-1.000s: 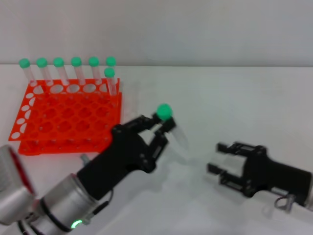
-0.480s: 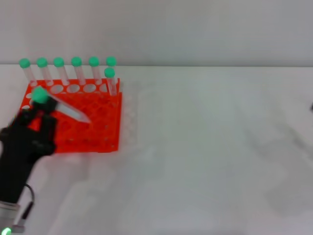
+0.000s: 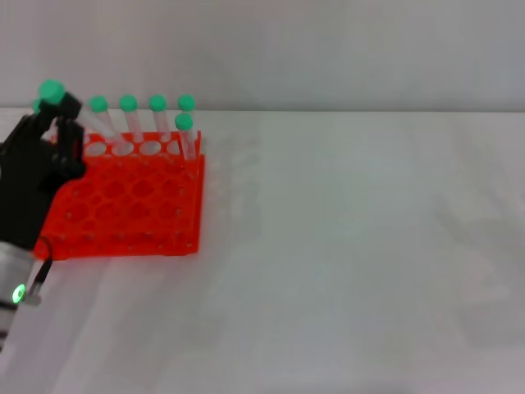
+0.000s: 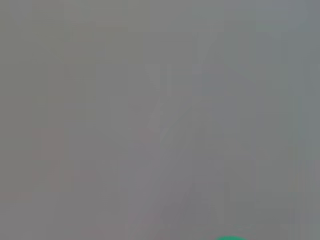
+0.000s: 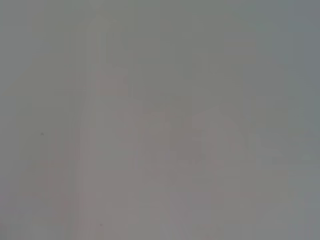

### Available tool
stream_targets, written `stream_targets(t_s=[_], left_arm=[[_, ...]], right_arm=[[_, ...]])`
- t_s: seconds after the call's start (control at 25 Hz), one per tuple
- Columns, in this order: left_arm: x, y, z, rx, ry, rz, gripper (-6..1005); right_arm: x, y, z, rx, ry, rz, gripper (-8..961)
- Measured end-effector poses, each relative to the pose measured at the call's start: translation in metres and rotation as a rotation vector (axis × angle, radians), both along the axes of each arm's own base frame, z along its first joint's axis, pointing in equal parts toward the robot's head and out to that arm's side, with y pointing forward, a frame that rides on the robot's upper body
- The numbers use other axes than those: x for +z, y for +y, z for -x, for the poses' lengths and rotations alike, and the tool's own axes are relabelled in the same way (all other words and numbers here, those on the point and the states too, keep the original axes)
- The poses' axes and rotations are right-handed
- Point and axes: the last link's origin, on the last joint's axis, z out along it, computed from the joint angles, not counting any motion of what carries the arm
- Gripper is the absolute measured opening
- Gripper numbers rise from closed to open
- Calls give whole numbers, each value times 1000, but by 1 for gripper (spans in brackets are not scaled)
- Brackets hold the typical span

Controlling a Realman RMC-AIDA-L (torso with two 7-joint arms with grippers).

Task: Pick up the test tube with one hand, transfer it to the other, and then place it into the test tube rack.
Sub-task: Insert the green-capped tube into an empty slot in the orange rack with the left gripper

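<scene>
My left gripper [image 3: 56, 115], black with a small green light on its silver wrist, is over the far left corner of the orange-red test tube rack [image 3: 139, 205]. It is shut on the test tube [image 3: 51, 90], whose green cap shows above the fingers; much of the clear body sticks out to the right of them. A sliver of green [image 4: 230, 238] shows at the edge of the left wrist view; the rest of that view is plain grey. My right gripper is out of view, and the right wrist view shows only grey.
Several other green-capped tubes [image 3: 157, 103] stand in the rack's back row, and one [image 3: 183, 122] stands in the row in front at the right end. The white table [image 3: 353, 246] stretches to the right of the rack.
My left gripper carried the tube from the table's middle to the rack's left, then farther back and higher. The right gripper, open a second ago, has left the view.
</scene>
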Motion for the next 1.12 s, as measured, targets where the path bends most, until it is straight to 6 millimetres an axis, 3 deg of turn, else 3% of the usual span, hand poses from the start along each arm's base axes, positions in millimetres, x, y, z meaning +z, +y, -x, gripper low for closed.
stream_targets(t_s=[0.2,0.52,1.12], left_arm=[[-5,22,1,69,32,46,242],[-5,33,16,177,70,61,252],[-19,68,-8,171,141,151,270]], right_arm=[[-5,0,1,-2,13,14,801],[-6,2,3,2,20,12,802],[-13,9,10,17,26,31,802]])
